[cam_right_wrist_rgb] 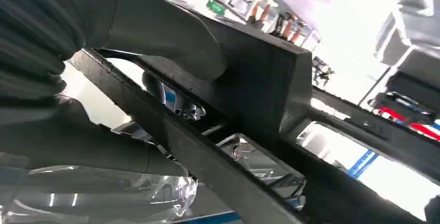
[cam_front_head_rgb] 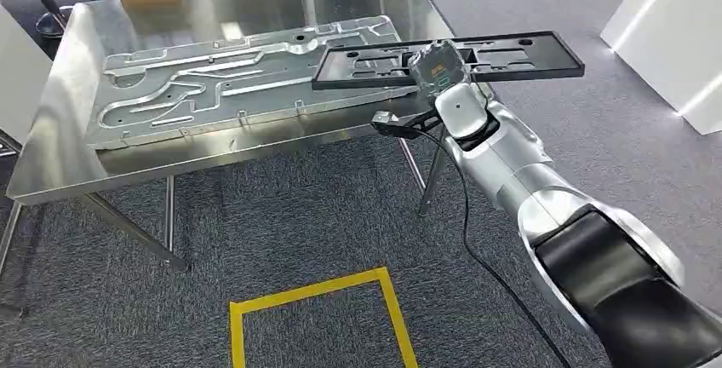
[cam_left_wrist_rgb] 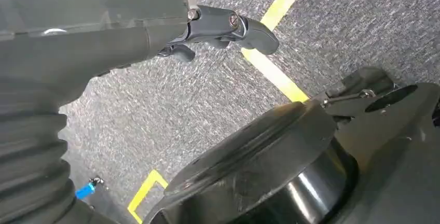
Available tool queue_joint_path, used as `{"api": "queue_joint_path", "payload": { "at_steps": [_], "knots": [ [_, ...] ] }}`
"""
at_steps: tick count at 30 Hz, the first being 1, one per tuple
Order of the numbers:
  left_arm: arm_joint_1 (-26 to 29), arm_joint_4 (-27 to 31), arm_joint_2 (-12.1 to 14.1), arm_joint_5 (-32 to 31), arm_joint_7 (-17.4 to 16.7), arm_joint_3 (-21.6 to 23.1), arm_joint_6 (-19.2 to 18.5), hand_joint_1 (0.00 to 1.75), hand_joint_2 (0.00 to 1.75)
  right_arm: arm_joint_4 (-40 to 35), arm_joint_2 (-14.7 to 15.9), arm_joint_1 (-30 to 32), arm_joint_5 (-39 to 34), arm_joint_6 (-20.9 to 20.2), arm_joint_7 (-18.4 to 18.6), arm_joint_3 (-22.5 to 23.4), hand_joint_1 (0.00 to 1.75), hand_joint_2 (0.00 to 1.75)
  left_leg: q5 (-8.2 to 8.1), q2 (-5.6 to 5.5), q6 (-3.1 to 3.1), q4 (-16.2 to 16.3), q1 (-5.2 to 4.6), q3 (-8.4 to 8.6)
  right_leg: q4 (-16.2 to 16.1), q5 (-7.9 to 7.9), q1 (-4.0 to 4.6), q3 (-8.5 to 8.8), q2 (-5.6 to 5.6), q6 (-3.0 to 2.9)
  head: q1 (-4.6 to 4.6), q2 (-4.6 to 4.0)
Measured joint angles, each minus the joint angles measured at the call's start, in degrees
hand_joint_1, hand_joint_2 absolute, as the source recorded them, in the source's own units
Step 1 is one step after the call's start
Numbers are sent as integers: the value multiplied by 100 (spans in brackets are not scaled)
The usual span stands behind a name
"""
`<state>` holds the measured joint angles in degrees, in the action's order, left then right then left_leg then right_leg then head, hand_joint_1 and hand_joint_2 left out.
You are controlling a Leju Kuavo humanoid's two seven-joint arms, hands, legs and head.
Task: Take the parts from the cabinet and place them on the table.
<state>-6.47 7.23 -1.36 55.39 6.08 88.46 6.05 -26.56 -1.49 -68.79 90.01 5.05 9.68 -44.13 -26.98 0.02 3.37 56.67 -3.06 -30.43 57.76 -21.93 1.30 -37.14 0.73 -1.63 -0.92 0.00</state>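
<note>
One long black rectangular frame part (cam_front_head_rgb: 511,57) hung level in your right hand (cam_front_head_rgb: 438,70), fingers wrapped on its near rail, over the right end of the shiny steel table (cam_front_head_rgb: 60,163). Beside and partly under it lay the large silver stamped metal panel (cam_front_head_rgb: 238,78). You needed to lower it flat, probably onto the panel or the bare strip just beside it, and release only once it rested. Your left hand (cam_left_wrist_rgb: 228,27) hung by the floor, fingers curled, holding nothing.
</note>
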Motion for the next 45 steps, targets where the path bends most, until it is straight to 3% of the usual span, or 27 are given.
{"api": "queue_joint_path", "payload": {
  "at_steps": [30,32,34,36,37,39,40,41,42,44,45],
  "knots": [
    [-1,0,2,0,0,0,0,0,175,0,76,-4,0,0,-4,-81,175,175,-3,3,5,1,1,0,-6,-2,3,-1,-4,4,0,0],
    [0,0,13,161,22,-15,-13,0,175,0,113,1,0,-209,28,-85,175,175,-10,4,52,15,-15,-2,-29,16,-14,2,-1,53,2,0],
    [13,0,22,352,48,-88,-66,0,175,-22,313,200,0,-87,116,-127,175,175,3,-13,109,-76,23,28,79,96,16,21,-12,99,0,0],
    [34,2,7,396,105,-129,-87,0,175,-6,505,403,0,127,155,-133,175,175,-36,-52,145,-126,105,169,285,28,15,-89,-3,187,-29,0],
    [49,0,7,402,122,-146,-87,0,175,13,570,466,2,194,162,-133,175,175,-58,-56,149,-126,115,190,565,-102,-17,-271,-5,223,-42,0],
    [81,0,9,404,140,-166,-90,0,175,35,640,553,2,225,168,-135,175,175,-118,-48,116,-120,131,243,1423,-429,-99,-840,-14,304,-37,0],
    [90,0,9,407,142,-168,-90,0,175,50,649,601,2,219,168,-135,175,175,-159,-39,95,-119,147,287,1682,-455,-133,-1040,-20,340,-39,0],
    [96,0,7,407,146,-175,-92,0,175,72,662,645,2,212,166,-135,175,175,-206,-34,68,-118,165,347,1686,-356,-165,-1121,-29,378,-39,0],
    [105,0,7,407,146,-177,-94,0,175,85,678,678,0,210,166,-135,175,175,-272,-29,34,-117,185,431,1433,-139,-194,-1057,-45,408,-39,0],
    [114,0,7,407,146,-179,-94,0,175,101,708,686,2,210,164,-135,175,175,-450,-7,-39,-115,230,660,400,312,-241,-635,-90,413,-42,0],
    [120,0,9,407,147,-181,-94,0,175,111,745,695,2,210,164,-135,175,175,-544,6,-81,-131,230,702,-60,691,-261,-492,-133,421,-50,0]
  ]
}}
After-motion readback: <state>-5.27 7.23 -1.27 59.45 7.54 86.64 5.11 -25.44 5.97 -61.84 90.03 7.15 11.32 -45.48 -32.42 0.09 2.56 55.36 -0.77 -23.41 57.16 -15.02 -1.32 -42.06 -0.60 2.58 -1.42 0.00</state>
